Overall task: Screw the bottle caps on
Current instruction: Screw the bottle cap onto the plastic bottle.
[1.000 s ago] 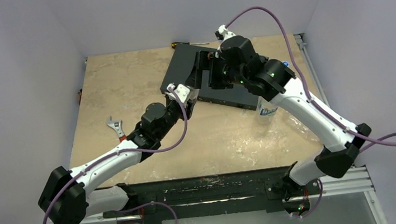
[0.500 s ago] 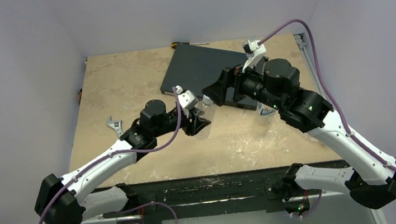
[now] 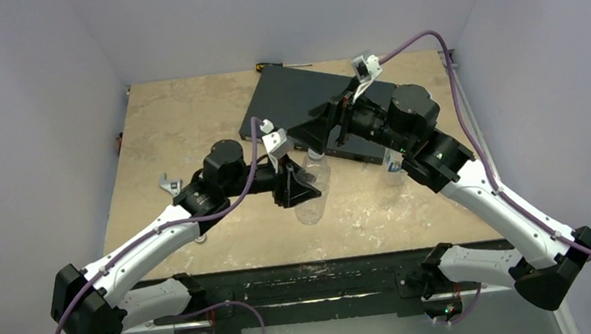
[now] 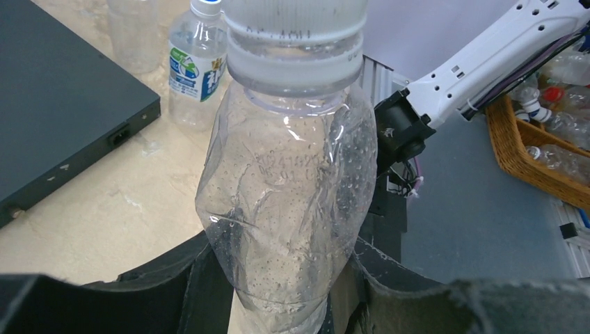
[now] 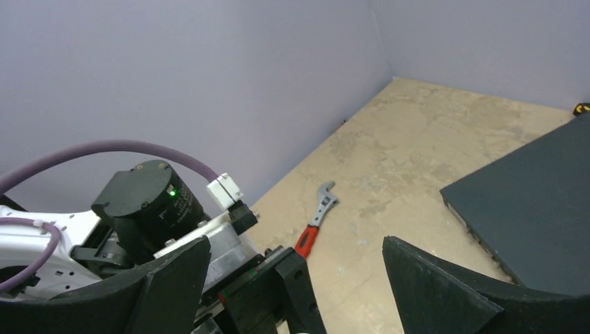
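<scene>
Table (image 3: 187, 129): a beige, marbled top was seen, closed in by pale violet walls on three sides.

Black box (image 3: 293, 100): a flat dark box was laid at an angle on the far half of the table, right of the middle.

Basket (image 4: 511, 149): a woven brown basket was seen off the table, beyond the right arm, with clear plastic bottles heaped in it.

Right gripper (image 5: 296, 247): it was held in front of the near edge of the black box and turned toward the left arm. Its fingers (image 5: 445, 292) were spread wide apart, and nothing was gripped between them.

Left gripper (image 3: 301, 188): it was reached out to the middle of the table, and its fingers (image 4: 167, 285) were clamped on the lower body of a bottle.

Held bottle (image 4: 285, 202): a clear, crumpled, unlabelled bottle was gripped from both sides. Its neck, closed with a white cap, was pointed away from the left wrist, and its top was cut off by the picture's edge. Its base was clear of the table.

Labelled bottle (image 4: 193, 76): it was stood upright on the table near the box's near right corner, with a blue-and-white label and a white top.

Another clear bottle (image 4: 136, 31): only its lower body was seen, just beyond the labelled one.

Wrench (image 5: 316, 217): a red-handled wrench was laid flat near the left edge of the table.

Screwdriver (image 3: 271, 66): its handle was seen at the far edge, just beside the box's far corner.
</scene>
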Robot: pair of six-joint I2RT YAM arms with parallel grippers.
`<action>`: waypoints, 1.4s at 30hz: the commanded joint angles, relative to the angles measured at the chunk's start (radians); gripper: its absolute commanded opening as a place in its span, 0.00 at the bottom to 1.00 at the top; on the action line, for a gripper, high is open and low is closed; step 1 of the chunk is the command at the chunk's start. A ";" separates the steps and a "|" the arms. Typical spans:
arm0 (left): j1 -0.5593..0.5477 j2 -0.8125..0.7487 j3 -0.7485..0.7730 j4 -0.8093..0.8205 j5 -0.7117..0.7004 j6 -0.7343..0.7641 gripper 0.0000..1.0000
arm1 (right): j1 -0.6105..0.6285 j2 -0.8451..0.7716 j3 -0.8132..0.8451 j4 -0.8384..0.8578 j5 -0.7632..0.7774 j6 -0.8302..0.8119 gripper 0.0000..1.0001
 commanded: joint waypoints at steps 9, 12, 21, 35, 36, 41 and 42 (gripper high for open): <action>0.031 -0.023 0.001 0.092 0.062 -0.091 0.00 | -0.011 -0.058 -0.133 0.226 -0.159 0.108 0.98; 0.045 -0.031 -0.013 0.098 0.070 -0.102 0.00 | -0.029 -0.066 -0.150 0.239 -0.190 0.115 0.98; 0.071 -0.035 -0.031 0.135 0.128 -0.122 0.00 | -0.043 -0.095 -0.213 0.266 -0.245 0.103 0.94; 0.072 0.012 -0.028 0.158 0.178 -0.148 0.00 | -0.043 -0.033 -0.161 0.279 -0.299 0.074 0.89; 0.072 0.013 -0.029 0.157 0.178 -0.146 0.00 | -0.042 -0.033 -0.159 0.280 -0.302 0.074 0.89; 0.073 0.024 -0.034 0.161 0.177 -0.149 0.00 | -0.041 -0.033 -0.147 0.274 -0.312 0.074 0.89; 0.073 0.025 -0.034 0.161 0.179 -0.151 0.00 | -0.040 -0.034 -0.147 0.276 -0.313 0.074 0.89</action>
